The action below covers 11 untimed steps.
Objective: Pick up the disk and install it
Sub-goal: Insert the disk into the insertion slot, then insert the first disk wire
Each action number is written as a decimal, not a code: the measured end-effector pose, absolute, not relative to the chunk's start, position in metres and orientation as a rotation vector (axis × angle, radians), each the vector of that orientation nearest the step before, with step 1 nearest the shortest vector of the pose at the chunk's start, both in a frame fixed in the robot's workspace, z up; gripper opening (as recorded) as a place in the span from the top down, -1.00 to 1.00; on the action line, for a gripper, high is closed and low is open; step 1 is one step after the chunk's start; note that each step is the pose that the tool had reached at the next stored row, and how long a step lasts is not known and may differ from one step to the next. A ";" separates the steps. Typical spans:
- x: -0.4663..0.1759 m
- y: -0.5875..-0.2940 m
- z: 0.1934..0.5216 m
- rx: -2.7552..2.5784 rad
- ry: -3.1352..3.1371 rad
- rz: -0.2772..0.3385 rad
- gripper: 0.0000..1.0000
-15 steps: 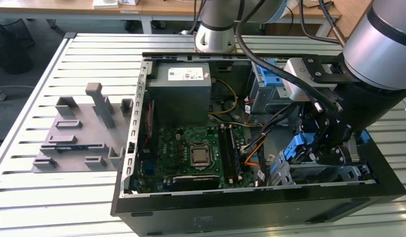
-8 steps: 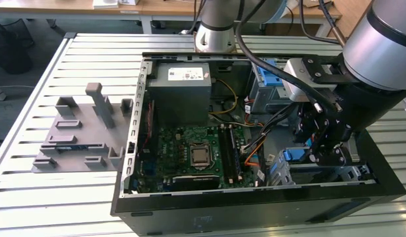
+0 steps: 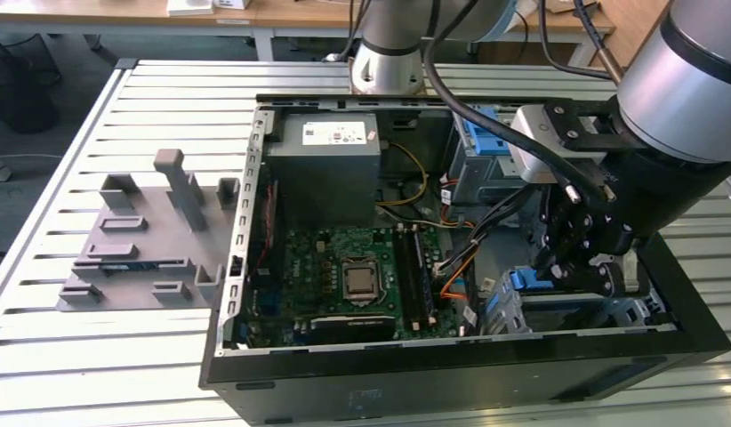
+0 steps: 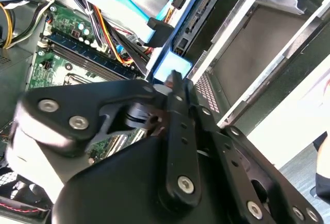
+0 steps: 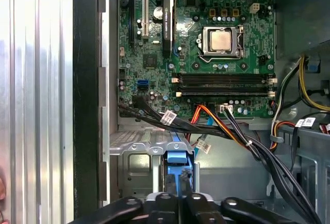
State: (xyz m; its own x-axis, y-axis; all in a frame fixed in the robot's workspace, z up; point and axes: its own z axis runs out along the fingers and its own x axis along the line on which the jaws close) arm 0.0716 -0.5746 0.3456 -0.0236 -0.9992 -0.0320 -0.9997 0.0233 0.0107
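The disk shows as a blue carrier frame (image 5: 176, 157) set in the grey metal drive bay (image 5: 135, 163) at the case's front corner. In the second wrist view its black connector edge (image 4: 197, 9) and blue frame end (image 4: 166, 68) lie inside the bay's silver rails (image 4: 242, 44). My gripper (image 5: 177, 187) is closing on the blue frame's end, one finger on each side; the same closing appears in the second wrist view (image 4: 173, 83). In the exterior view the gripper (image 3: 589, 263) reaches down into the case beside the blue carrier (image 3: 533, 279).
The open computer case (image 3: 241, 267) lies on a slatted metal table (image 3: 128, 374). Inside are a green motherboard (image 3: 341, 267), a grey power-supply box (image 3: 330, 169) and cable bundles (image 5: 232, 131) running close above the bay. A grey fixture (image 3: 146, 240) sits at the exterior view's left.
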 end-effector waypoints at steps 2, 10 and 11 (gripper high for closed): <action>0.072 -0.575 0.346 -2.184 2.236 0.047 0.75; 0.072 -0.575 0.345 -2.184 2.236 0.047 0.79; 0.072 -0.575 0.345 -2.184 2.236 0.047 0.79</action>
